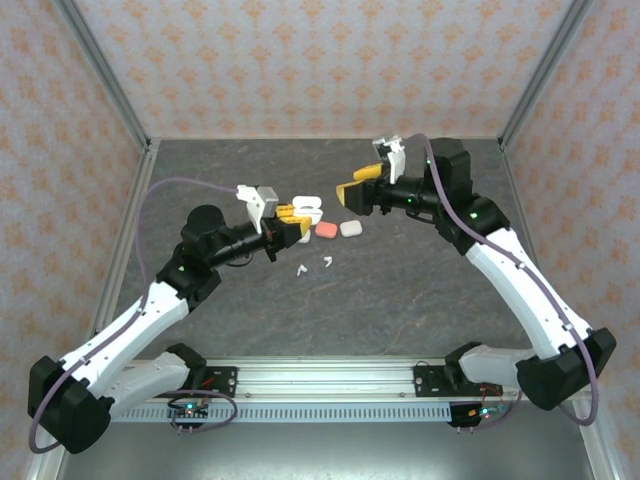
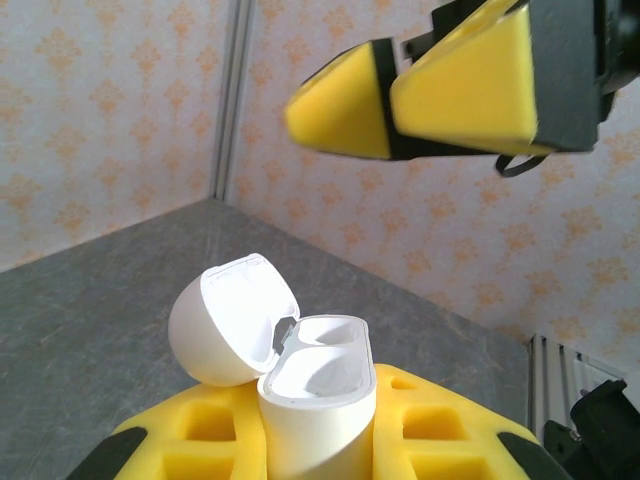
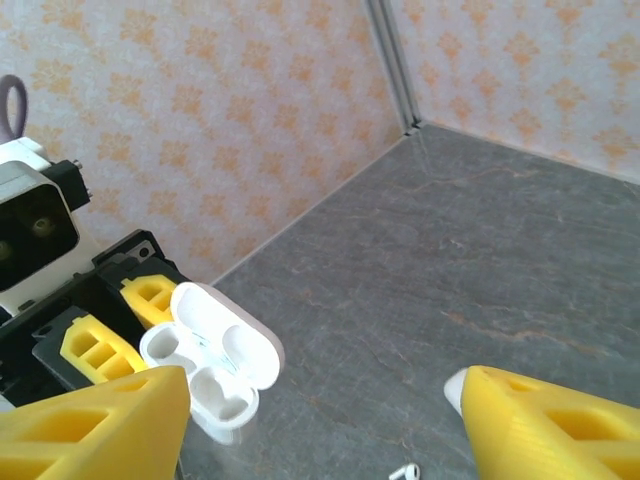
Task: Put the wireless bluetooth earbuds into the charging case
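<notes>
Top external view shows two tiny white earbuds (image 1: 302,268) lying close together on the grey table (image 1: 420,300), near its middle. Each one is a little hook shape with a short stem. The left gripper (image 1: 292,222) is lifted just behind them and squeezes a white charging case (image 1: 307,210) between its yellow fingers (image 2: 200,430). In the left wrist view the case (image 2: 318,400) stands up with its round lid (image 2: 232,320) flipped open, and its two hollows have nothing in them. The right gripper (image 1: 358,183) is up in the air just beside the case, on its right. In the right wrist view this gripper (image 3: 320,430) is spread wide and holds nothing, and one earbud (image 3: 405,470) peeks in at the bottom. A shut pink case (image 1: 326,230) and a shut white case (image 1: 350,228) sit side by side on the table, just behind the earbuds.
</notes>
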{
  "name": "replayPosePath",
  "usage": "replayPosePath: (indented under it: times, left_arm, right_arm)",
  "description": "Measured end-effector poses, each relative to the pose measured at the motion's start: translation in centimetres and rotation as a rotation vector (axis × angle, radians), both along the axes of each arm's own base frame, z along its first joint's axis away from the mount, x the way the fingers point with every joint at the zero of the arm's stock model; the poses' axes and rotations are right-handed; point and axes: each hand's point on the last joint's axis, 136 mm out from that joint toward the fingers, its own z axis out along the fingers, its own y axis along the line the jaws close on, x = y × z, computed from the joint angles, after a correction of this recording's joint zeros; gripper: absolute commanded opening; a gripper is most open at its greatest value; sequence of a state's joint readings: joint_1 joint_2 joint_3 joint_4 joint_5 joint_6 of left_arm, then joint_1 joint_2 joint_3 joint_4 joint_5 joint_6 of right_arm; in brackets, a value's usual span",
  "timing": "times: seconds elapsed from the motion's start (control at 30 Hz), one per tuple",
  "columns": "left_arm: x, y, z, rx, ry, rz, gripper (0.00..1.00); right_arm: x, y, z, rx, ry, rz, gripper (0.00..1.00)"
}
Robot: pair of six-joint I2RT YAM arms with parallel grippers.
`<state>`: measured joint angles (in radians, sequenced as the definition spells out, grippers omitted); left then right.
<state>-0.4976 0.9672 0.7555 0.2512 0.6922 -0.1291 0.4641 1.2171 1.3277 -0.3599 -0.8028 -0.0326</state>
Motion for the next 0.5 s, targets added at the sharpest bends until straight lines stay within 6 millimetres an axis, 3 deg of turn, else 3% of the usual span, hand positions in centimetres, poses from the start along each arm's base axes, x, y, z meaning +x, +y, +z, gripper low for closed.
replayPosePath:
  times: [0.17,0.33,0.5]
  left_arm:
    - [-0.9,0.9,-0.1,0.019,-0.003,0.023,0.03]
    - [-2.0,1.8,0.6,0.025,-0.026,0.043,0.03]
    - [-2.8,2.3,0.1,0.066,-0.028,0.042,0.02]
  right_arm:
    - [0.8,-0.5,-2.9,-0.048,0.122,-0.066,0.69]
    - [1.1,0.4,-9.0,-0.148,0.306,-0.109,0.65]
    - [0.2,3.4,-15.8,-0.305,0.461,-0.091,0.59]
